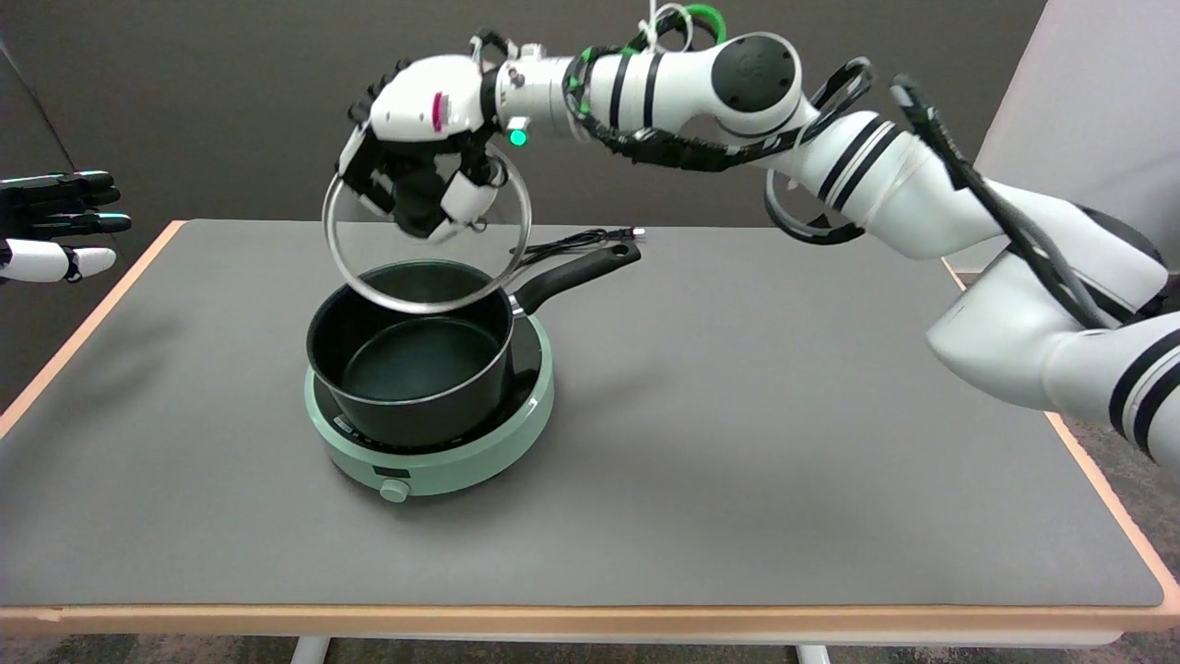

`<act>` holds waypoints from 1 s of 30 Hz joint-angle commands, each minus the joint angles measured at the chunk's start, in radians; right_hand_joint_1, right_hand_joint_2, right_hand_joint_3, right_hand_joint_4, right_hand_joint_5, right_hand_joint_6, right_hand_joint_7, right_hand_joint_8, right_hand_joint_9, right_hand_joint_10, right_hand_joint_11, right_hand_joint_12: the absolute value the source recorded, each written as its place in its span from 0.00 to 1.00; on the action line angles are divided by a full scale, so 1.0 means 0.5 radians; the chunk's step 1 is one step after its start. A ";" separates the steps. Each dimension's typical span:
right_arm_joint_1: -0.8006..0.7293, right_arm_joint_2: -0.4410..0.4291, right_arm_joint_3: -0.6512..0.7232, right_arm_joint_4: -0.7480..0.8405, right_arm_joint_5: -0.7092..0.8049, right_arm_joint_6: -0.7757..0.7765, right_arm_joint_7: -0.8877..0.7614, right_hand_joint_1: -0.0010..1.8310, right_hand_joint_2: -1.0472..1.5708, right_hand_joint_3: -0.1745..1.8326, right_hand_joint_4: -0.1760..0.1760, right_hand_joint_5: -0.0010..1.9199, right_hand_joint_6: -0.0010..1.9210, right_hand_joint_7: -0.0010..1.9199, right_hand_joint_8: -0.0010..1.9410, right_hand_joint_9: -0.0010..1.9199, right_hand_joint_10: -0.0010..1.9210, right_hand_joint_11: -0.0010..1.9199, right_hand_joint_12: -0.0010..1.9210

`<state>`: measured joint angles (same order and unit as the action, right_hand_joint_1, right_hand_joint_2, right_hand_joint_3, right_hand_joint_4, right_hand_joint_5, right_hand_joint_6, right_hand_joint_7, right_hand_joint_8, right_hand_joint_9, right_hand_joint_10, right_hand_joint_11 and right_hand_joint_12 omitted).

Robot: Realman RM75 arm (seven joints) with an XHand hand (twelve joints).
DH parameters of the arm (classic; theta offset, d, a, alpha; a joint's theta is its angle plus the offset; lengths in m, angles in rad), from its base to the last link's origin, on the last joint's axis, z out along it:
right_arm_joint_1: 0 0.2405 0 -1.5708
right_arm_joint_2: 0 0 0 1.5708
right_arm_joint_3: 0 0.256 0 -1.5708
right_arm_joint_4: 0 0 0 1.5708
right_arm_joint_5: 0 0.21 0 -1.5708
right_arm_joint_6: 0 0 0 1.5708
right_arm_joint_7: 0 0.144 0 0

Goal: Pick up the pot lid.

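Observation:
A glass pot lid [406, 277] with a metal rim hangs tilted in the air above the black saucepan [410, 364]. My right hand [419, 157] grips the lid's black knob from above, fingers curled around it. The lid's lower rim is just over the pot's far edge, and I cannot tell whether they touch. The saucepan is uncovered, its inside bare, and it sits on a round pale green hotplate [479, 452]. Its black handle [581, 272] points back and to the right.
The hotplate's power cord [590, 242] trails toward the table's far edge. The grey table [784, 443] has a wooden border. The idle left hand [55, 226] hovers at the upper left, off the table's corner.

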<state>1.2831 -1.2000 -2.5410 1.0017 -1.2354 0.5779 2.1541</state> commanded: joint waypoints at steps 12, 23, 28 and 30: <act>0.201 0.353 0.044 -0.152 -0.248 -0.127 0.002 0.75 0.72 0.40 1.00 0.34 0.68 0.49 0.65 0.45 0.75 0.36 0.71; -0.014 0.506 0.659 -0.270 -0.578 -0.312 0.020 0.74 0.73 0.39 1.00 0.29 0.73 0.46 0.68 0.44 0.78 0.28 0.97; -0.070 0.538 0.866 -0.386 -0.663 -0.366 0.020 0.74 0.73 0.38 1.00 0.29 0.74 0.46 0.68 0.43 0.77 0.27 1.00; -0.080 0.541 0.916 -0.455 -0.671 -0.367 0.015 0.74 0.73 0.38 1.00 0.29 0.74 0.46 0.68 0.44 0.78 0.27 1.00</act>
<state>1.3271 -1.0149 -2.3659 0.9102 -1.4249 0.4803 2.1593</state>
